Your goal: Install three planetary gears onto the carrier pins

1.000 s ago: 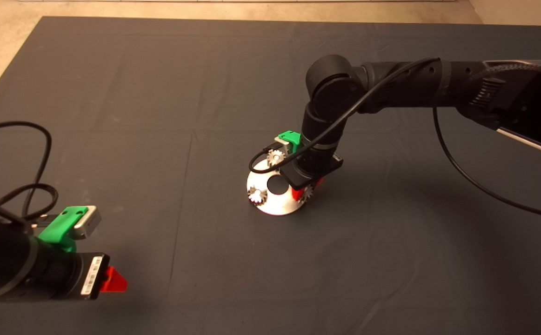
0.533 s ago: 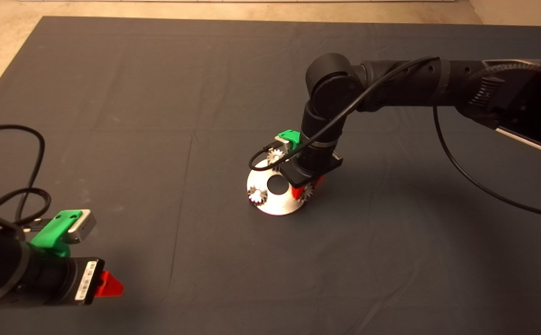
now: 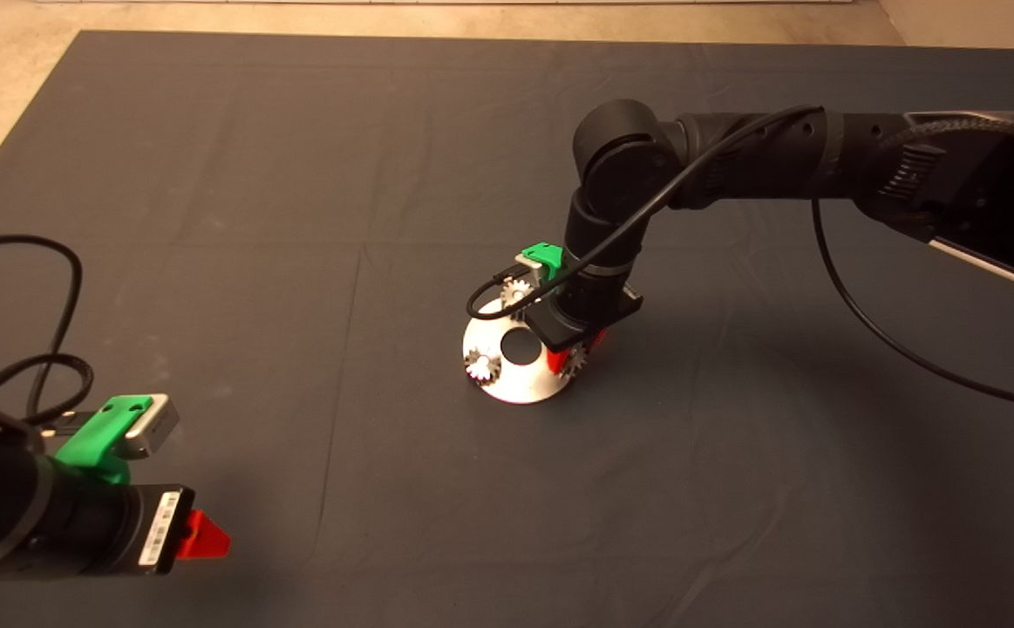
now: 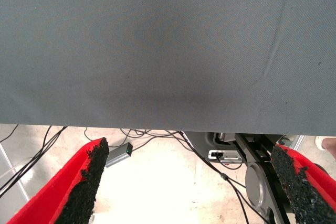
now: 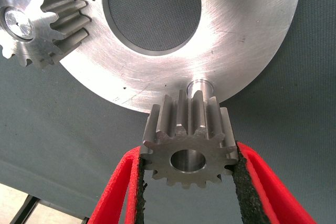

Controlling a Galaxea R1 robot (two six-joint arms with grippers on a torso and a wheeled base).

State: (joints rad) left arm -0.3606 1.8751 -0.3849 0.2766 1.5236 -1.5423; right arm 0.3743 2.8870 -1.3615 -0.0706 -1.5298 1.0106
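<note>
Silvery metal is filling the right wrist view: the right pincer point(image 5: 188, 182) is gripping one planetary gear point(image 5: 189, 145) between its two black pads point(image 5: 242, 182), closed on the gear's toothed sides. The gear's centre hole is showing empty, and the gear is sitting just beside a bare carrier pin point(image 5: 201, 85) at the rim of the shiny disc point(image 5: 247, 35), not yet on it. A second gear point(image 5: 39, 17) is already sitting on its own pin on the disc, across the large central hole.

In the head view the right arm is reaching in and standing over the disc point(image 3: 515, 379), which is lying near the middle of the dark mat point(image 3: 210, 174) on the surface. Two gears are showing seated there, one at the far rim point(image 3: 517, 292) and one at the near left rim point(image 3: 480, 366); the held gear point(image 3: 578, 359) is at the disc's right edge.

The left pincer point(image 3: 201, 536) is waiting at the lower left edge, its red fingers point(image 4: 68, 187) standing wide apart and holding nothing
</note>
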